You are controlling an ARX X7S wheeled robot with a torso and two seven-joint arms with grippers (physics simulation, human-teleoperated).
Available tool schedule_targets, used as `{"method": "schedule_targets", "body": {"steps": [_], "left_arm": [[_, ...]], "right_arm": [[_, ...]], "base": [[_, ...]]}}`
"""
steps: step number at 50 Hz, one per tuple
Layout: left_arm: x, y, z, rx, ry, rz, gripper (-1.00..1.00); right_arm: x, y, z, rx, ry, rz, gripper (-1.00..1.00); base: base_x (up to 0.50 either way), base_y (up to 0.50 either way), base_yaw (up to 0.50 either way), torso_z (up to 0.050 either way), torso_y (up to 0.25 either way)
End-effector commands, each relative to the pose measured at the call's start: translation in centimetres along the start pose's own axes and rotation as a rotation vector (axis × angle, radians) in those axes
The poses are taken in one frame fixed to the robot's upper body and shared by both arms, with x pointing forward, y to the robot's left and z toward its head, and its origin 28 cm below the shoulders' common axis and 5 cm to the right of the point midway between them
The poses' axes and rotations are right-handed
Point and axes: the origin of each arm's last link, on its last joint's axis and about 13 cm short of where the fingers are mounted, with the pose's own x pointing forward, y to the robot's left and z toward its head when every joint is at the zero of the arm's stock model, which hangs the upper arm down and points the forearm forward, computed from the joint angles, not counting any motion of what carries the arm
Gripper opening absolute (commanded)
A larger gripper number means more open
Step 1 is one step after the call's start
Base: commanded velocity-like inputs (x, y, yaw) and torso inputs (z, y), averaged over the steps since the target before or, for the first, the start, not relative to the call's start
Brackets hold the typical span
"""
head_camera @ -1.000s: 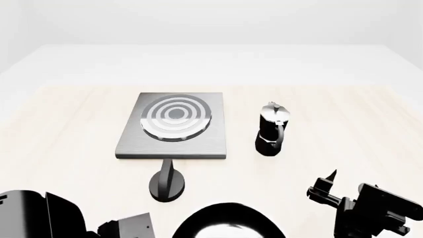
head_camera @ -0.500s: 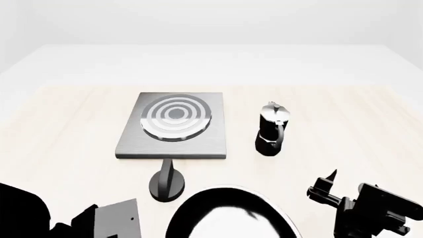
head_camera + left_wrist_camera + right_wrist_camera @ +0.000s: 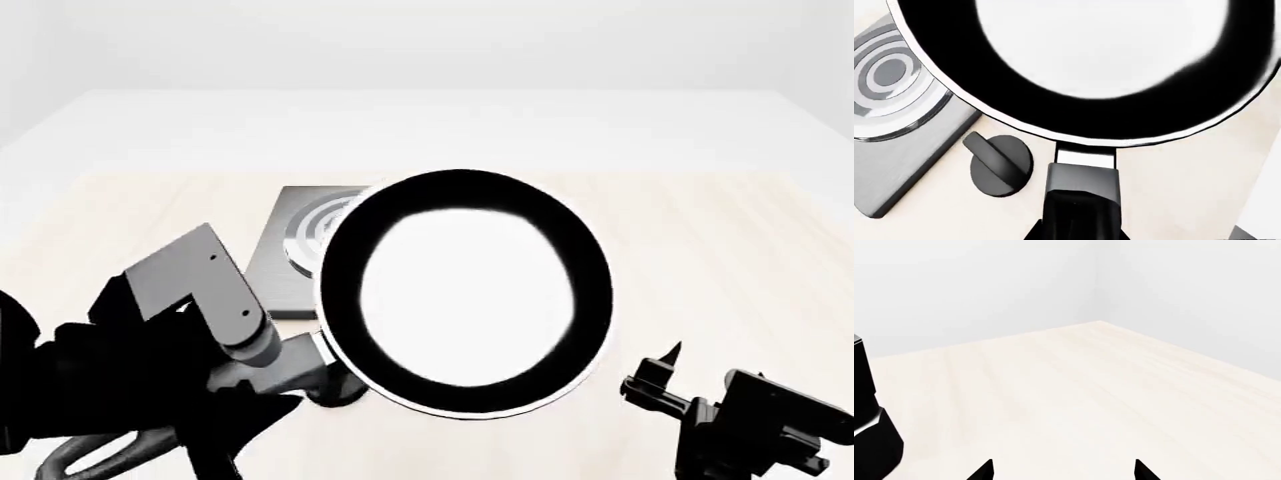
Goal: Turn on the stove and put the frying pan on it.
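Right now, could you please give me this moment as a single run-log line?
left gripper: holding frying pan by handle, raised above table | right gripper: open, idle | stove: bare | knob: untouched beside stove

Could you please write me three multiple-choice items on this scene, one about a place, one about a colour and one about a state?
1. Where is the small black round knob?
A. On the burner rings
B. On the table beside the flat grey metal stove plate
C. Inside the pan

2. What colour is the inside of the round black frying pan?
A. Red
B. Dark blue
C. Shiny pale white

3. How is the frying pan now?
A. Held up by its handle in the left gripper
B. Flat on the burner
C. Clamped in the right gripper

Answers: 1 B, the left wrist view shows it off the plate's edge; 2 C, both views show it pale; 3 A, the handle runs into the left gripper, while the right one is open and empty.
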Motion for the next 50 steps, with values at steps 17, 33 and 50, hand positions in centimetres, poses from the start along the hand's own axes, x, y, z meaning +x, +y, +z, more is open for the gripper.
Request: {"method": "schedule_targets", "body": {"steps": [17, 33, 50], "left_arm": [[-3.0, 3.9, 10.6, -0.364, -0.405, 0.403, -1.0], [-0.3, 5.7, 13.7, -0.458, -0.328, 0.429, -1.0], [4.5, 7.5, 13.3, -0.528, -0.301, 0.335, -1.0]], "right_arm": [[0.1, 0.1, -0.2, 0.0, 0.006, 0.002, 1.0], [0.0, 0.0, -0.2, 0.003, 0.007, 0.004, 1.0], [0.1, 0.2, -0.3, -0.001, 0.011, 0.012, 1.0]], "base": [[0.0, 0.0, 0.0, 0.0, 0.001], [0.0, 0.0, 0.0, 0.0, 0.002], [0.0, 0.0, 0.0, 0.0, 0.002]]}}
